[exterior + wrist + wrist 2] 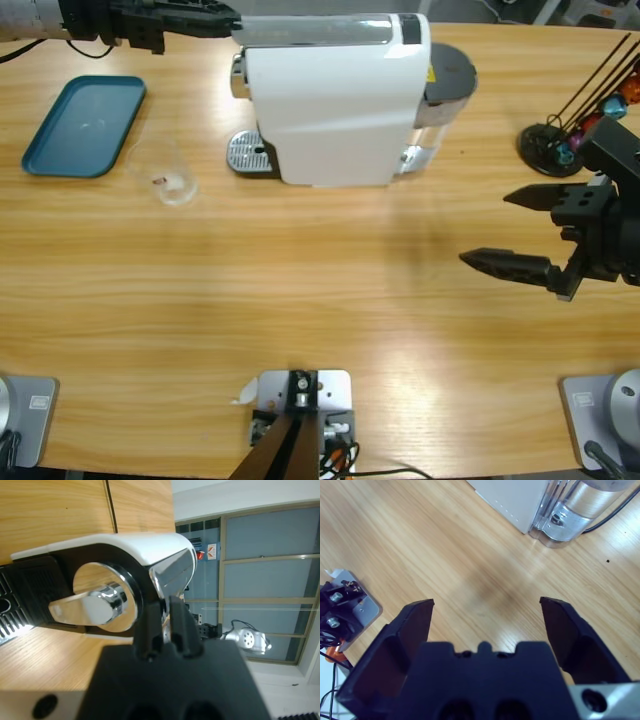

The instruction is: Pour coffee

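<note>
**Left claw at the machine lever, glass not yet under the spout**

Left gripper (165, 622): jaws pinched narrow, tips against the chrome lever (172, 572) of the white boxy capsule coffee machine (335, 100). Can't tell if the lever edge is actually clamped or only touched.

Right gripper (515, 232): jaws spread wide, holding nothing, hovering over bare wooden table (300, 300), well right of the machine.

Small clear glass tumbler (165, 170) stands left of the perforated metal drip tray (250, 152), near the teal rectangular plastic tray (85, 125). No coffee layer can be made out in it.

Judgement: work the lever slowly along its arc so the machine doesn't slide; the tumbler needs centring on the drip tray before brewing.

Writing: yellow sticker on the machine, unreadable. No brand legible.
</note>
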Action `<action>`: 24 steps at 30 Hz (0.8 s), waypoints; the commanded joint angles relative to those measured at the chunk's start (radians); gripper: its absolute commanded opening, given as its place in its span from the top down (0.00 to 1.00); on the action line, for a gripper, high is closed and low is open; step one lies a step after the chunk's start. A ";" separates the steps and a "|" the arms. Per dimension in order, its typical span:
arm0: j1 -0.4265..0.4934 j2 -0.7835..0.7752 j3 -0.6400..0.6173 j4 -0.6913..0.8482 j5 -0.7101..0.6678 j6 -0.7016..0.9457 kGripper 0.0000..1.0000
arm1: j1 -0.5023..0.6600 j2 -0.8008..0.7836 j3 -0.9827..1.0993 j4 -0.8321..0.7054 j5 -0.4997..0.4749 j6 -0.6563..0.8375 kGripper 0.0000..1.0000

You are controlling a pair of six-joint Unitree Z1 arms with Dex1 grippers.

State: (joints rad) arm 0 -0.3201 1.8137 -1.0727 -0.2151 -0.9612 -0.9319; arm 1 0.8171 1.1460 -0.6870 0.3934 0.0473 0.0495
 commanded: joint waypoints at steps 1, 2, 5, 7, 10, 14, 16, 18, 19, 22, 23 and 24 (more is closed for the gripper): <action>0.012 -0.114 0.012 -0.015 -0.017 -0.041 1.00 | 0.007 0.007 0.015 -0.002 0.011 -0.008 0.09; 0.012 -0.123 0.011 -0.015 -0.019 -0.044 1.00 | 0.007 0.006 0.015 -0.002 0.011 -0.008 0.09; 0.010 -0.140 0.007 -0.017 -0.020 -0.048 1.00 | 0.007 0.008 0.015 -0.002 0.011 -0.008 0.09; 0.008 -0.139 0.004 -0.018 -0.022 -0.050 1.00 | 0.007 0.006 0.015 -0.002 0.011 -0.008 0.09; 0.003 -0.136 0.004 -0.023 -0.023 -0.042 1.00 | 0.007 0.005 0.016 -0.002 0.011 -0.008 0.09; -0.005 -0.193 0.028 0.021 0.088 0.065 1.00 | 0.007 0.002 0.017 -0.002 0.011 -0.008 0.10; -0.030 -0.291 0.034 0.176 0.284 0.239 0.73 | 0.007 -0.003 0.019 -0.002 0.008 -0.008 0.10; -0.095 -0.389 -0.001 0.383 0.561 0.445 0.51 | 0.007 -0.005 0.020 -0.002 0.000 -0.007 0.10; -0.130 -0.424 -0.020 0.464 0.684 0.525 0.44 | 0.007 -0.007 0.021 -0.002 -0.005 -0.007 0.10; -0.242 -0.525 0.002 0.577 1.039 0.729 0.25 | 0.007 -0.028 0.027 -0.004 -0.080 0.020 0.11; -0.267 -0.559 0.023 0.597 1.124 0.778 0.16 | 0.007 -0.043 0.035 -0.005 -0.156 0.062 0.12; -0.280 -0.613 0.068 0.602 1.183 0.817 0.10 | 0.007 -0.056 0.039 -0.005 -0.223 0.099 0.12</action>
State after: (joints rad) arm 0 -0.4582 1.4230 -1.0923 0.2203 -0.2520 -0.4018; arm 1 0.8174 1.1456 -0.6875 0.3934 0.0378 0.0495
